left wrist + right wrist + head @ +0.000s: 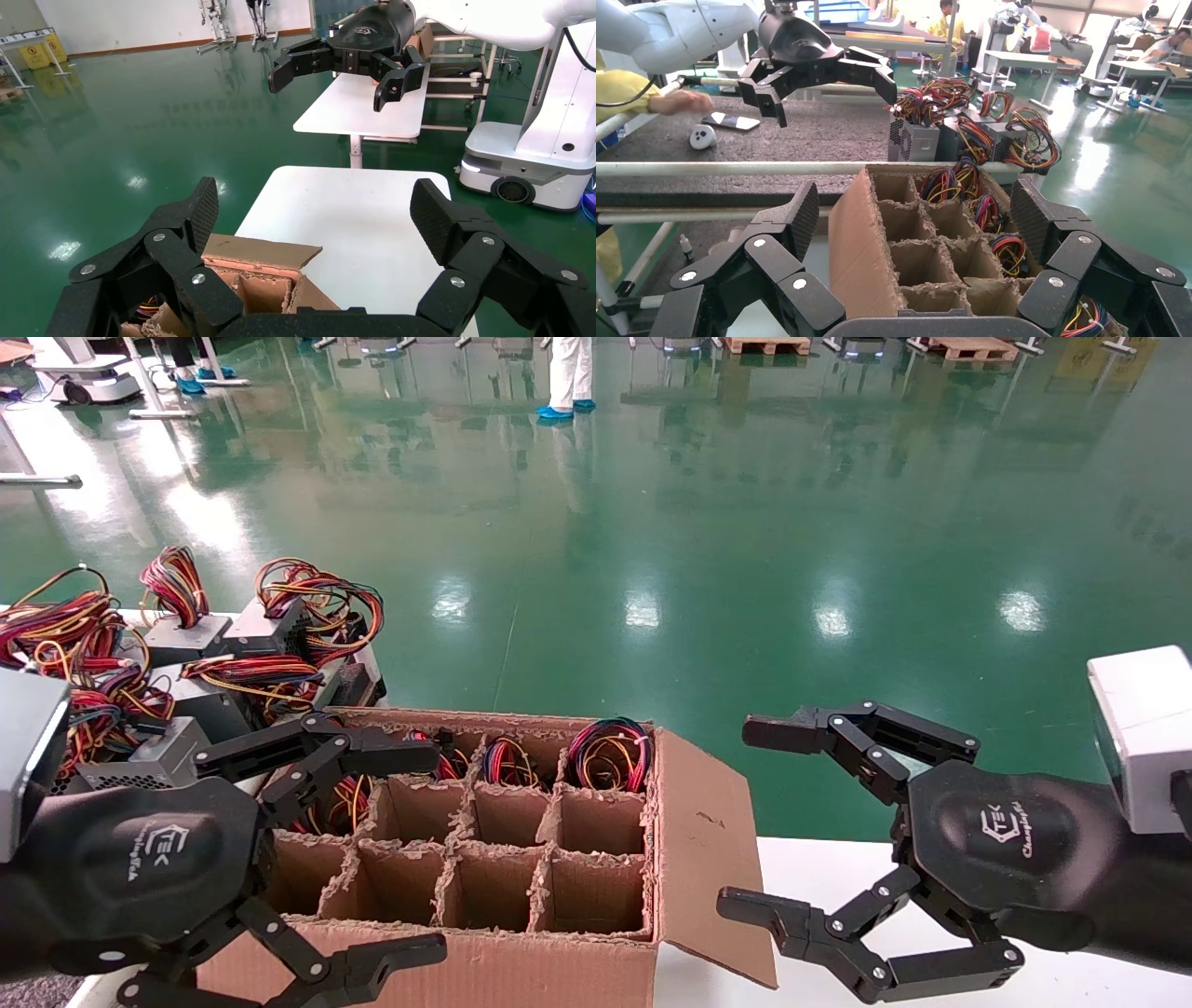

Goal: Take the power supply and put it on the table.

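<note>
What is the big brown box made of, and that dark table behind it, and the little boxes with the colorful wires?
The box looks like brown corrugated cardboard, matte, with ragged fuzzy edges. The table seems topped with something dark, speckled and rough, maybe felt or foam, with a pale smooth rail. The power supplies look like dull silver-grey metal with punched holes; their wires seem plastic-coated.

Divided cardboard box (484,859) on white tabletop (838,868); green floor (745,542).

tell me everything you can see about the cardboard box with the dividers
The cardboard box is brown corrugated board, open on top, with a ragged-edged divider grid forming three rows of four cells. One flap hangs outward on the robot's right. The far-row cells hold looped wire bundles; most nearer cells look empty. It stands upright on the white tabletop beside the grey felt table. The left claw hovers over its left end.
</note>
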Motion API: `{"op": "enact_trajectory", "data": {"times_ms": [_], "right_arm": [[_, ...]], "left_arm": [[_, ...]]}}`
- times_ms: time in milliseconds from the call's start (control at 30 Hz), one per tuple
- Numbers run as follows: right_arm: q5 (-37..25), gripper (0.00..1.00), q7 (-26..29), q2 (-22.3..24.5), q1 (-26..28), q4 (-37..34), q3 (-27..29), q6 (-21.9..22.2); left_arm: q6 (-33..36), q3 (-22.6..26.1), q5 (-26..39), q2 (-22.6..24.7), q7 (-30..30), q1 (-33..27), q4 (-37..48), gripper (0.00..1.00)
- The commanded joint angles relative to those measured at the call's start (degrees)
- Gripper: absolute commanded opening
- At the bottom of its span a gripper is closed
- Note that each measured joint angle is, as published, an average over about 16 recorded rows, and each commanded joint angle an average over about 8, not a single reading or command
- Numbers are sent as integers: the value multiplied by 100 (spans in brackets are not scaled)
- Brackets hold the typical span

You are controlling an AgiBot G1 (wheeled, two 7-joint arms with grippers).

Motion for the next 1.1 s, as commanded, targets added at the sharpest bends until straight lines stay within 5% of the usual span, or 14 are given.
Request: {"op": "enact_trajectory", "data": {"times_ms": [33,1100], "right_arm": [[0,100,0,0,0,0,0,0],[0,100,0,0,0,0,0,0]], "left_arm": [[0,0,1,0,0,-1,1,100],[0,0,2,0,0,-3,3,100]]}}
